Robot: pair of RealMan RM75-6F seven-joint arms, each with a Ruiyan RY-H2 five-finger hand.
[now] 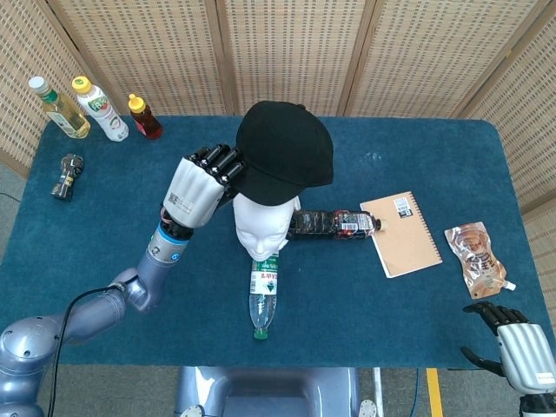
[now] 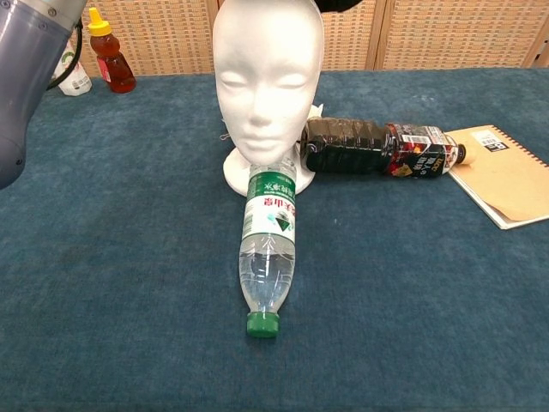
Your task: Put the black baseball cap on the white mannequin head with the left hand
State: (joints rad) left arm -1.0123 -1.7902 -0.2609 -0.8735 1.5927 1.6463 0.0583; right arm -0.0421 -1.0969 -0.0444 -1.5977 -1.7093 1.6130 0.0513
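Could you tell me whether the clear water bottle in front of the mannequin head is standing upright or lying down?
Lying down. The clear water bottle rests on its side on the blue table, green cap toward the camera and its base against the mannequin head.

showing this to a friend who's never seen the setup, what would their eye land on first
Most likely the black baseball cap, held up by the left hand right over the white mannequin head at the middle of the blue table. Next, the two bottles lying at the head's base: a clear water bottle pointing toward the robot, and a dark bottle lying toward the notebook.
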